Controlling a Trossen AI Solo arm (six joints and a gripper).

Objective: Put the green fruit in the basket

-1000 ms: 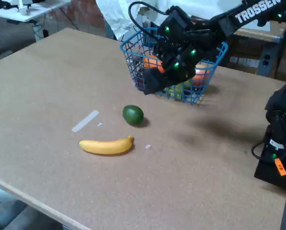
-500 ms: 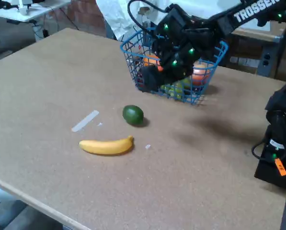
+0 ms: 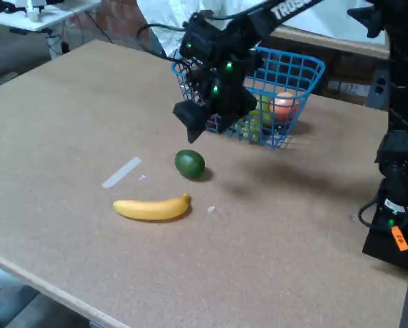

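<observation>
Since a moment ago the arm has swung left, away from over the basket (image 3: 306,65), and the gripper (image 3: 192,123) now hangs above the table (image 3: 67,123). Its jaws are spread wide. Just below it and apart from it lies the green fruit (image 3: 189,164). Farther below, toward the near edge, lies the banana (image 3: 151,208). Behind the gripper to the right stands the basket with other fruit inside.
</observation>
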